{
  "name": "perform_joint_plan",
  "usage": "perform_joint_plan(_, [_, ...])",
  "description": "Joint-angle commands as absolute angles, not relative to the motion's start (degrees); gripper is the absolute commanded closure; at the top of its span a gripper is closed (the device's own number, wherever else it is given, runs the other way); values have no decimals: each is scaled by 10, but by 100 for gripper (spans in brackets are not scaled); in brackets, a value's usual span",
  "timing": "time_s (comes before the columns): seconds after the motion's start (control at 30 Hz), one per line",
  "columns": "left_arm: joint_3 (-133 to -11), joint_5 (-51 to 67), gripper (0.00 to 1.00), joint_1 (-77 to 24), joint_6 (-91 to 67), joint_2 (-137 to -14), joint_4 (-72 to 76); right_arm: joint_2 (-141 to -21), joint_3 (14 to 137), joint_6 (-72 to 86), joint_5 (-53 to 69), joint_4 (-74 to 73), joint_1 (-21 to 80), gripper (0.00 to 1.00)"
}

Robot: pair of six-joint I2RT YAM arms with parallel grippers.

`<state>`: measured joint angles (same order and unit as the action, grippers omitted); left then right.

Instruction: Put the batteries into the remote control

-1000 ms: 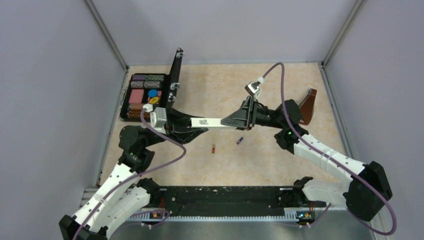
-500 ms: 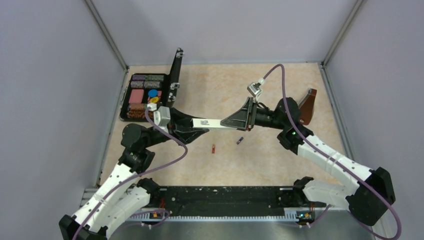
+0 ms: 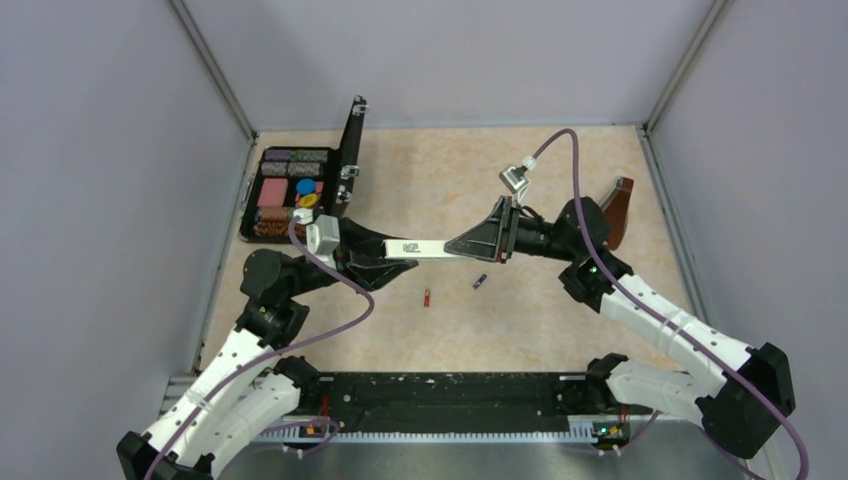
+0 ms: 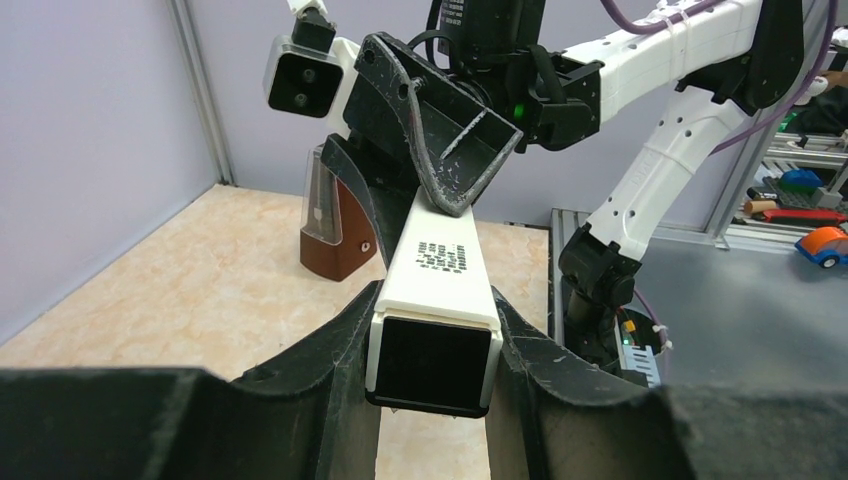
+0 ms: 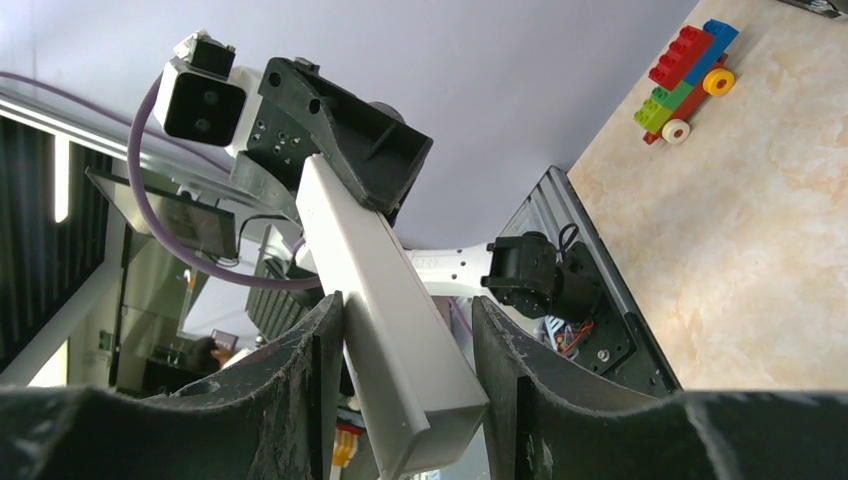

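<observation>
Remote control (image 3: 420, 248) clamped aloft between left jaws and right jaws, practically unmoved since second ago. Reddish battery (image 3: 427, 297), purple battery (image 3: 480, 281) untouched on surface (image 3: 420, 180) below; loading not begun.

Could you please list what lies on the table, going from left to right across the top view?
case → red battery → purple battery → metronome

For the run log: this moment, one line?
remote control: aloft, left end effector clamped; right end effector: around other end, grip unclear; red battery, purple battery: on table
</observation>
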<state>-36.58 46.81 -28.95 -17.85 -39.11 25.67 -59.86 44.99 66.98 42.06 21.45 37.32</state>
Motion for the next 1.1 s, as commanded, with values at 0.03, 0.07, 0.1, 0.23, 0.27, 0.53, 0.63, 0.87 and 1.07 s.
perform_joint_plan(0.03, [-396,437,100,-285,-184,-382,316,-589,439,641,429,210,370,67])
perform_joint_plan(0.07, [-396,437,100,-284,-184,-382,316,-589,439,642,428,209,370,60])
perform_joint_plan(0.1, [-396,436,100,-284,-183,-381,316,-587,439,642,425,206,370,53])
perform_joint_plan(0.23, [-398,435,100,-284,-182,-382,313,-578,428,651,408,187,360,46])
perform_joint_plan(0.27, [-398,435,100,-284,-183,-381,313,-577,422,658,408,189,355,45])
perform_joint_plan(0.53, [-404,434,100,-285,-177,-383,301,-572,403,666,406,185,344,44])
perform_joint_plan(0.63, [-405,432,100,-285,-172,-383,294,-568,405,657,404,165,337,44])
perform_joint_plan(0.87, [-403,435,100,-284,-154,-382,274,-565,419,627,395,114,331,48])
perform_joint_plan(1.07, [-400,451,100,-284,-132,-384,257,-569,426,621,397,106,330,53])
